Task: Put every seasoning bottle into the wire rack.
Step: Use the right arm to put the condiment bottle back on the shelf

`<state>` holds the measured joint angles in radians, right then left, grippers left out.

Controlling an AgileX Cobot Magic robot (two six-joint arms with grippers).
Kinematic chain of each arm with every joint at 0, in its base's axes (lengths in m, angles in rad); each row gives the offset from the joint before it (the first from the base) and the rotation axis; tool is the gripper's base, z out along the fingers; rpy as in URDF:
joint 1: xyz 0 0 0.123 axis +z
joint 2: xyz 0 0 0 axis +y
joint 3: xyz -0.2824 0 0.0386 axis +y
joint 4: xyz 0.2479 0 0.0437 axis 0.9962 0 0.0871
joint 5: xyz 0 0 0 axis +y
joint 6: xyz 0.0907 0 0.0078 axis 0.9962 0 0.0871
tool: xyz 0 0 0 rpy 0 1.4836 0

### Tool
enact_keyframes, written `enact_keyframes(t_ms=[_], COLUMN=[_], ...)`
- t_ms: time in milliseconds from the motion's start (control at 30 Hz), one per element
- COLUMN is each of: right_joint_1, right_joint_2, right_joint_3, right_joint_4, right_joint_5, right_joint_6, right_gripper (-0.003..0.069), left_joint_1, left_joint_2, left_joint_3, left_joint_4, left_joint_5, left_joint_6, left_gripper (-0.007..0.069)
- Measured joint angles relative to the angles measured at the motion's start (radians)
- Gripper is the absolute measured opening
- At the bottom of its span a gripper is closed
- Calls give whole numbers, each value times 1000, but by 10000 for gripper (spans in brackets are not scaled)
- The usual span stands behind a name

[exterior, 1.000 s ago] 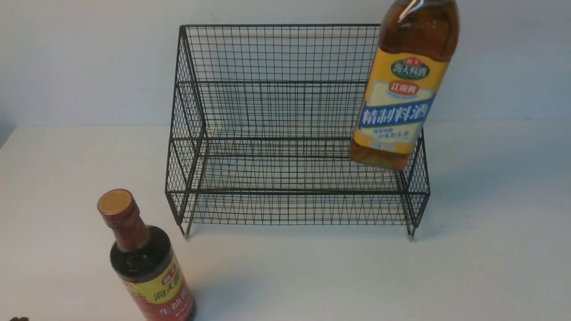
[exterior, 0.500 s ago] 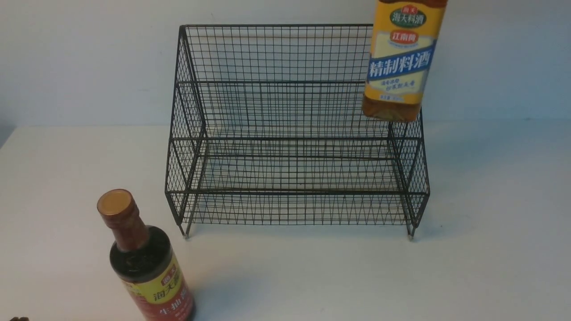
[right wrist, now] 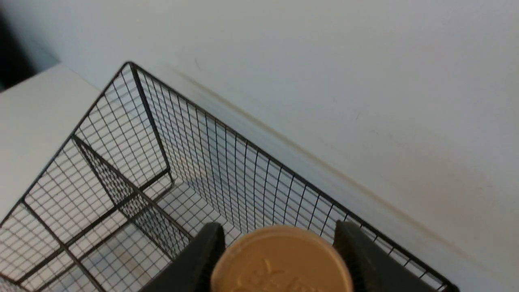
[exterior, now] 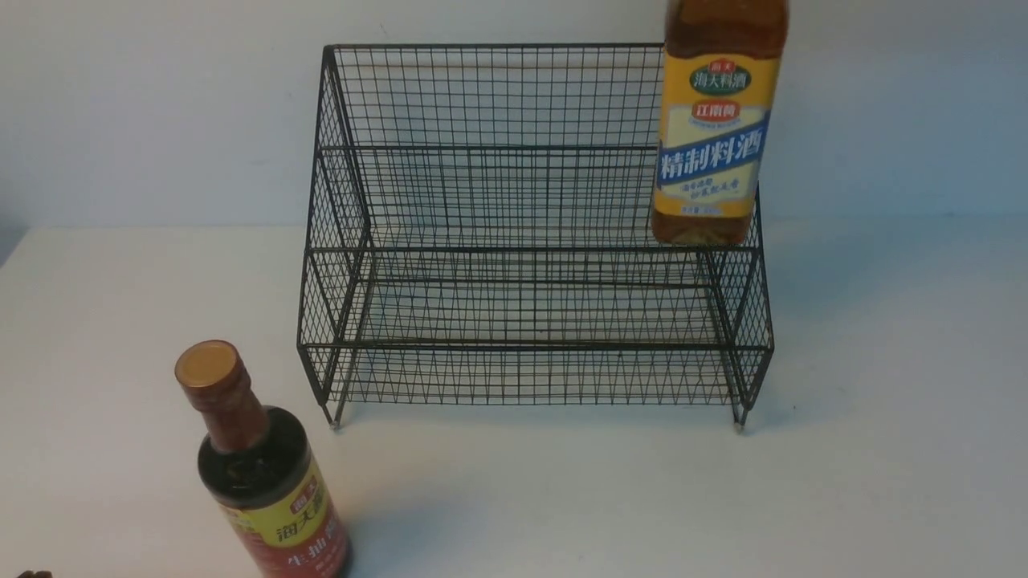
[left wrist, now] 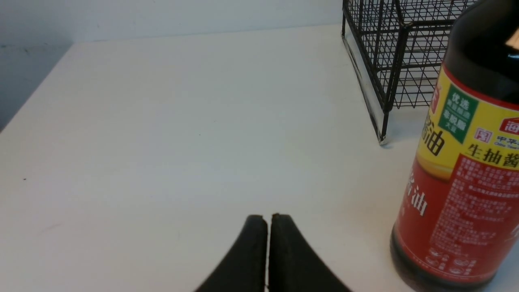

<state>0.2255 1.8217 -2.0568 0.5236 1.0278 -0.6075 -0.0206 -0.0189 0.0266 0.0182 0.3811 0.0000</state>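
Right gripper (right wrist: 279,232) clamped across tan cap (right wrist: 282,263) of amber bottle (exterior: 711,152). Bottle hangs upright at right end of wire rack (exterior: 498,201), base at upper-tier level; contact unclear. Looks full, so probably heavy and smooth-walled. A cap hold may let it swing; the neck seems safer. Soy bottle (exterior: 265,490) stands near table's (exterior: 883,401) front-left corner. Left gripper (left wrist: 267,221) beside it, jaws together, empty.

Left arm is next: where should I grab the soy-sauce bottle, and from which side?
Take the soy-sauce bottle by its brown neck, just under the cap, coming down from above. It stands upright and the neck is slimmer than the body. Open the shut left gripper first.
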Motion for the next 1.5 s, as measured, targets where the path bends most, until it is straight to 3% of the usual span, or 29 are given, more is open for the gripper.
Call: enact_keyframes(t_ms=[567, 800, 1167, 1500], right_joint_1=[0, 0, 0, 0], right_joint_2=[23, 61, 102, 102], right_joint_3=[0, -3, -3, -3], right_joint_4=[-93, -135, -167, -170], right_joint_5=[256, 258, 222, 216], right_joint_6=[-9, 30, 209, 232], right_gripper=[321, 321, 321, 321], left_joint_1=[0, 0, 0, 0], left_joint_2=[0, 0, 0, 0], left_joint_3=[0, 0, 0, 0], left_joint_4=[0, 0, 0, 0], left_joint_5=[0, 0, 0, 0], left_joint_6=[0, 0, 0, 0], left_gripper=[-5, -5, -5, -5])
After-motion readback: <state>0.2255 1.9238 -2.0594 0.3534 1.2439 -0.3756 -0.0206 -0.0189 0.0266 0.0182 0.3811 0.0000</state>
